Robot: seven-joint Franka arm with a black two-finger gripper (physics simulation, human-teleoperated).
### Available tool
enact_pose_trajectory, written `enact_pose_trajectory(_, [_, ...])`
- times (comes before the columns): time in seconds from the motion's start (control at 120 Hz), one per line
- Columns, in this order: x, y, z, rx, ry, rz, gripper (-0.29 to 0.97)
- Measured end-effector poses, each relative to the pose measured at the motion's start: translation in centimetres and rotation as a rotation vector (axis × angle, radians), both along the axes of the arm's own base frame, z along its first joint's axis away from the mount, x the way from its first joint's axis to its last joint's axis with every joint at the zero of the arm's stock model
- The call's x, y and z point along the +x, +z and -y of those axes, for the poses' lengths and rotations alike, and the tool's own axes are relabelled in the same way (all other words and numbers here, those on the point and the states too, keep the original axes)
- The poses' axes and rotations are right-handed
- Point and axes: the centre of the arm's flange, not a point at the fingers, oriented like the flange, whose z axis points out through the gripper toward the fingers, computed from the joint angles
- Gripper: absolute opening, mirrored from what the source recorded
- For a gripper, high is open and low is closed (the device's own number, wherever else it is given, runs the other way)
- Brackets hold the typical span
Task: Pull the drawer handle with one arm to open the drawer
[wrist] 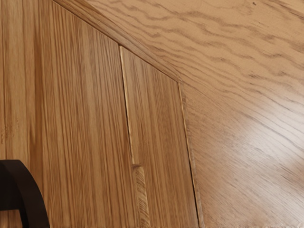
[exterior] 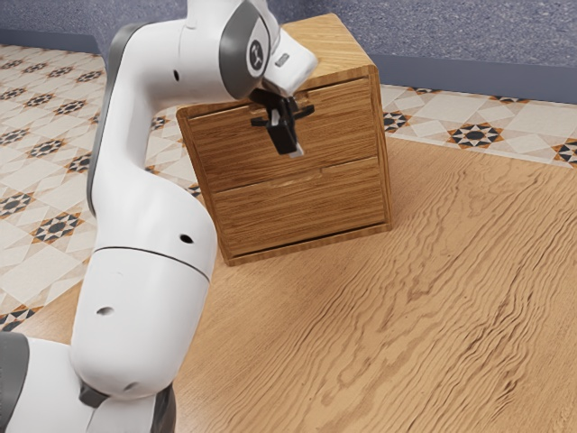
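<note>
Wooden cabinet [exterior: 297, 203] sits on the worktop [exterior: 433, 298], its top drawer [exterior: 343, 117] not visibly pulled out yet. We have the end effector [exterior: 291, 144] pointing down at the black handle [exterior: 308, 111], placed for the pull. We can't tell whether it's spread or pinching.

Ext. wide, side-on; wrist close; shared: cabinet [exterior: 297, 194]

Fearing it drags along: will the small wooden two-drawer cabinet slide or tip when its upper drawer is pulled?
The wooden two-drawer cabinet looks squat and flat-based, so tipping seems unlikely. It rests on the smooth wooden table, so it may slide.
</note>
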Motion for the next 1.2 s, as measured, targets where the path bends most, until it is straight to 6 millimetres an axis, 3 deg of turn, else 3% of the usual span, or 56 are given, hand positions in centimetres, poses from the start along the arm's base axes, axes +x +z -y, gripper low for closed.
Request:
enact_pose_trajectory(0.383, [0.2, -1.2, -1.9, 0.013, -0.024, -0.019, 0.67])
enact_pose_trajectory(0.425, [-0.1, -0.8, -2.0, 0.023, -0.024, -0.018, 0.62])
enact_pose_trajectory(0.475, [-0.3, -0.5, -2.1, 0.029, -0.027, -0.020, 0.59])
enact_pose_trajectory(1.017, [-0.4, -0.9, -2.0, 0.029, -0.049, -0.036, 0.75])
enact_pose_trajectory(1.2, [-0.5, -0.8, -1.2, 0.032, -0.061, -0.037, 0.67])
